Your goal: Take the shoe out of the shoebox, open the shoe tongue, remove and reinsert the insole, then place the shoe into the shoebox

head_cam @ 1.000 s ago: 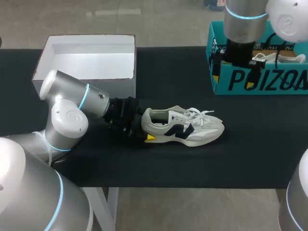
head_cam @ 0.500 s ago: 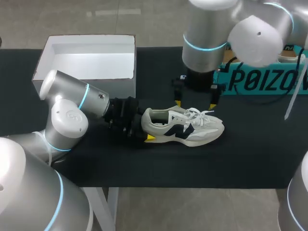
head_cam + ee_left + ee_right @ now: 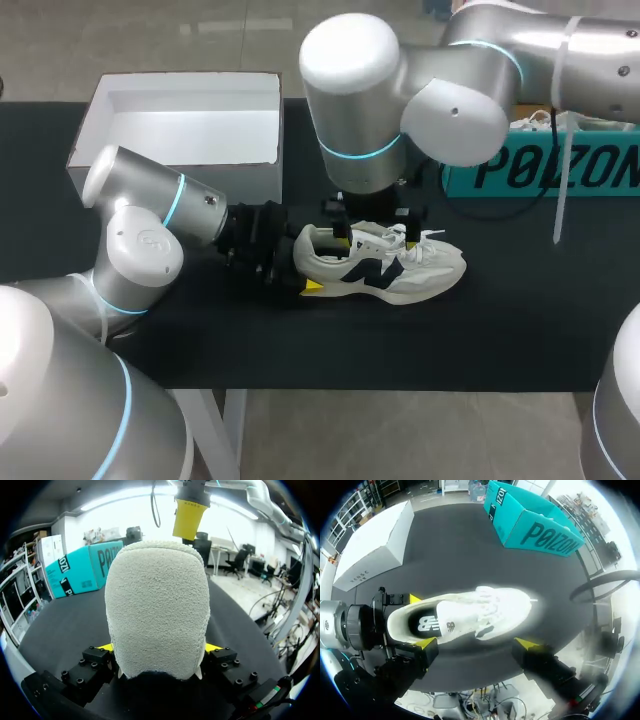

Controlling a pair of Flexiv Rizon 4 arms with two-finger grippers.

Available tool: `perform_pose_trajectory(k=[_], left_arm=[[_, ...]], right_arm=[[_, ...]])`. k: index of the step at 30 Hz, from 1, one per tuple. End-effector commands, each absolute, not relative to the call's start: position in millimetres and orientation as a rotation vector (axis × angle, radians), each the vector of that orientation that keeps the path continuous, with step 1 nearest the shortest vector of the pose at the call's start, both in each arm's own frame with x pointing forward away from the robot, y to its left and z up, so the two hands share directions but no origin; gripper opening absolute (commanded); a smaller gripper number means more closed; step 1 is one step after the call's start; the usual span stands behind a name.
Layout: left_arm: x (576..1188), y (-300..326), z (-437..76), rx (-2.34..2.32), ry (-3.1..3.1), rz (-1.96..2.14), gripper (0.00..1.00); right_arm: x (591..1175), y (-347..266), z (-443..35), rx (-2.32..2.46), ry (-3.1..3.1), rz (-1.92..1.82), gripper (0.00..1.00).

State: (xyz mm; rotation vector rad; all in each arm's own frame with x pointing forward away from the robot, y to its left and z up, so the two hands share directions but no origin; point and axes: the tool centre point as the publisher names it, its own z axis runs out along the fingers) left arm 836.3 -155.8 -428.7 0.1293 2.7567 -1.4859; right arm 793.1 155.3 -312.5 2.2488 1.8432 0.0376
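Shoe (image 3: 385, 262), pale with dark side panels and white laces, stands on its sole on the black-clothed table (image 3: 500, 330), outside the teal cardboard shoebox (image 3: 600, 165). Left gripper (image 3: 300, 268) clamps the fuzzy, rounded heel from both sides. Right gripper (image 3: 375, 228) hangs over the collar, fingers spread wide.

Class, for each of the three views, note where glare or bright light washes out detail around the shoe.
Right wrist view: the shoe glares white at laces and toe, detail lost. Left wrist view: bright ceiling light behind the evenly lit heel. Head view: even light, no glare on the shoe.
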Motion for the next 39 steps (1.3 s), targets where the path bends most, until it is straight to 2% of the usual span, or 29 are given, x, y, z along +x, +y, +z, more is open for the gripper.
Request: perform_pose_trajectory(k=[1,15,17,19,20,34,35,37,39], left_arm=[[835.8,-156.1,-429.6,0.130,2.752,-1.489,0.00],[835.8,-156.1,-429.6,0.130,2.752,-1.489,0.00],[835.8,-156.1,-429.6,0.130,2.752,-1.489,0.00],[835.8,-156.1,-429.6,0.130,2.752,-1.489,0.00],[835.8,-156.1,-429.6,0.130,2.752,-1.489,0.00],[835.8,-156.1,-429.6,0.130,2.752,-1.489,0.00],[835.8,-156.1,-429.6,0.130,2.752,-1.489,0.00],[835.8,-156.1,-429.6,0.130,2.752,-1.489,0.00],[835.8,-156.1,-429.6,0.130,2.752,-1.489,0.00]], right_arm=[[804.7,170.6,-323.8,2.245,1.826,-0.029,1.00],[817.3,167.0,-352.7,2.196,1.799,-0.146,1.00],[819.2,160.4,-356.2,2.198,1.782,-0.167,0.85],[821.4,154.2,-357.4,2.201,1.768,-0.179,0.58],[822.6,151.8,-356.9,2.199,1.762,-0.182,0.50],[835.6,130.5,-339.3,2.207,1.716,-0.172,0.42],[836.9,127.8,-339.3,2.215,1.710,-0.175,0.38],[839.4,121.6,-339.5,2.229,1.692,-0.179,0.23],[841.9,114.7,-340.2,2.245,1.670,-0.187,0.04]])
